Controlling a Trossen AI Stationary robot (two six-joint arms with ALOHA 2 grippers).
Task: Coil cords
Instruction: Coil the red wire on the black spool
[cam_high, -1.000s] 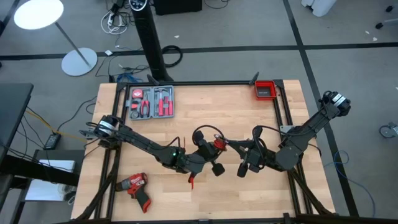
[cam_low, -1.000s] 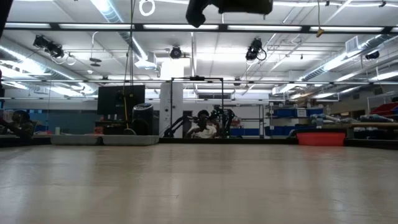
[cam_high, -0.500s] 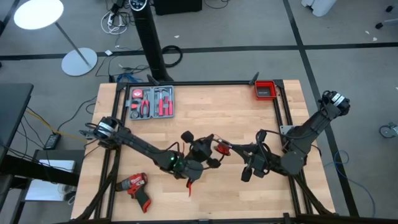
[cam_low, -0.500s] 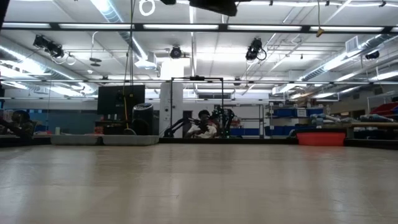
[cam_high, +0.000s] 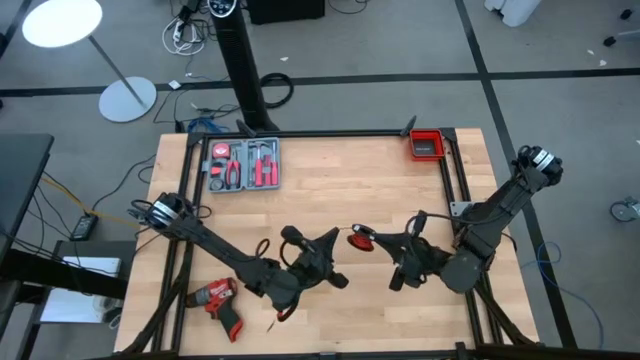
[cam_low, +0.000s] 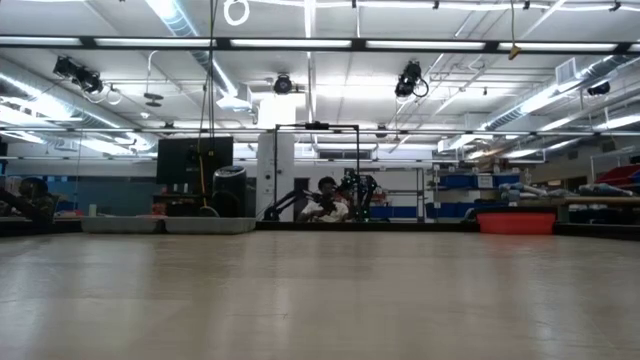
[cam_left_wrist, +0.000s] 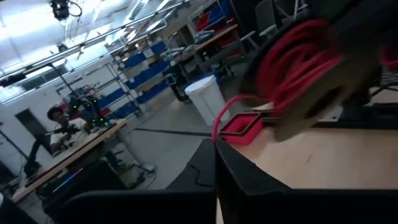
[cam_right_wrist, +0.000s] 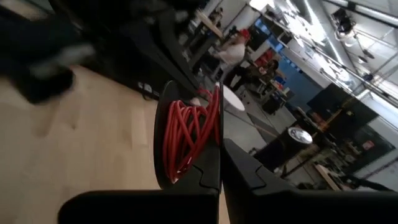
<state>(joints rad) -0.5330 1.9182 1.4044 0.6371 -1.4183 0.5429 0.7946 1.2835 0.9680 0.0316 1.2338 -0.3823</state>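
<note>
Clearly, right gripper clamps spool of red wire.

Robotics lab, storage shelving, ceiling light strips, workbenches

I saw wooden table. Grey tool tray with red-handled hand tools sat at its far left corner, red bin at far right corner, red drill near its front left edge.
</note>
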